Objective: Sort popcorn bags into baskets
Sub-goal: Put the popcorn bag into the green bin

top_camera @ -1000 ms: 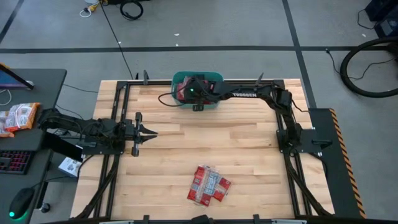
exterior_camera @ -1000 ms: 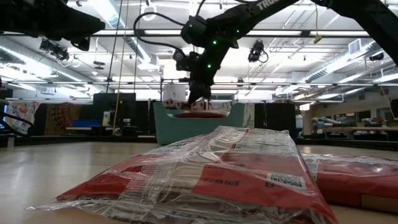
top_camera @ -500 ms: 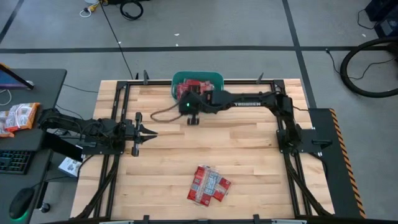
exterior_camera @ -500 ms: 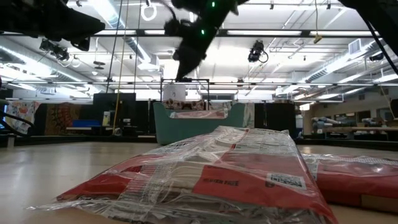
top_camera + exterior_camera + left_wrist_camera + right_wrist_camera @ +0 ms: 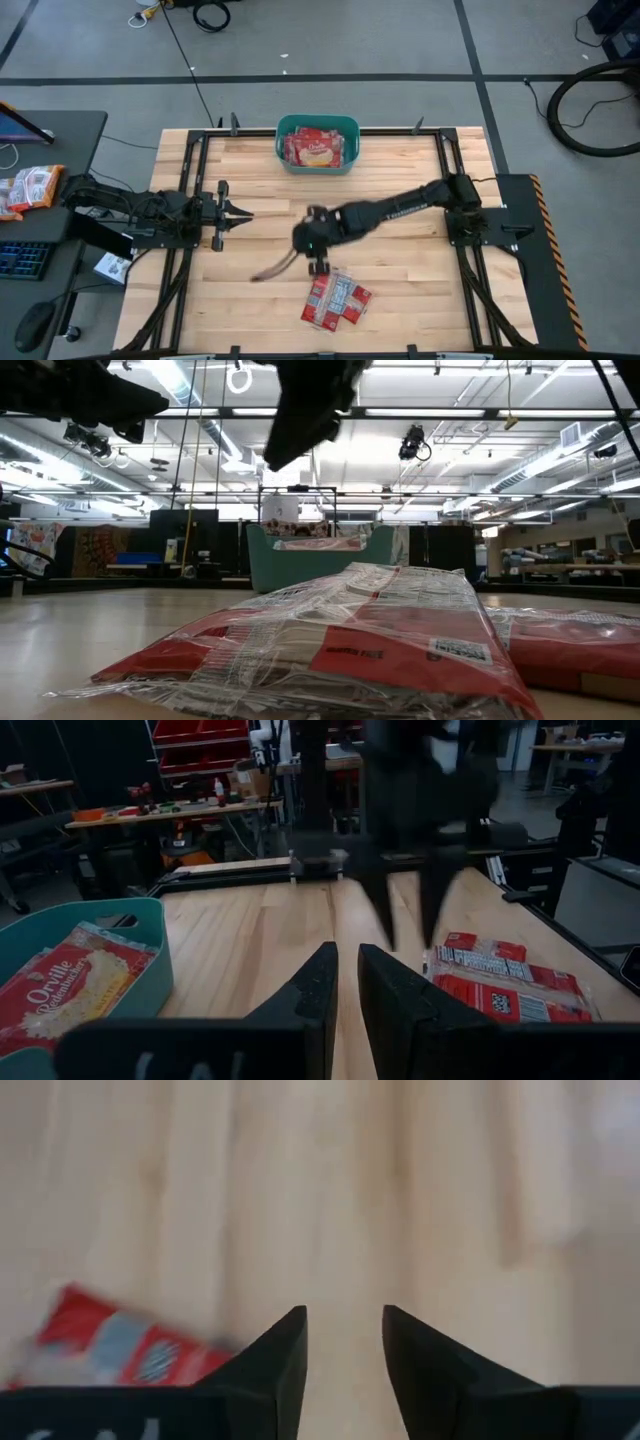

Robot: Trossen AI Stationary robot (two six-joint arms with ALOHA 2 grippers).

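The teal basket stands at the table's far edge with a red popcorn bag lying flat in it; the left wrist view shows the basket with that bag. More red bags lie in a pile near the near edge and fill the low view. My right gripper hovers open, pointing down, just on the far side of the pile and touches nothing. It also shows blurred in the left wrist view. My left gripper waits shut over the table's left part.
A desk to the left of the table carries orange-white packets and a keyboard. Dark frame rails run along the table's sides. Bare wood lies right of the pile and between pile and basket.
My right gripper has risen out of the basket and swept quickly from the far edge toward the near edge, ending just above the pile's far side. The bag in the basket stays where it was.
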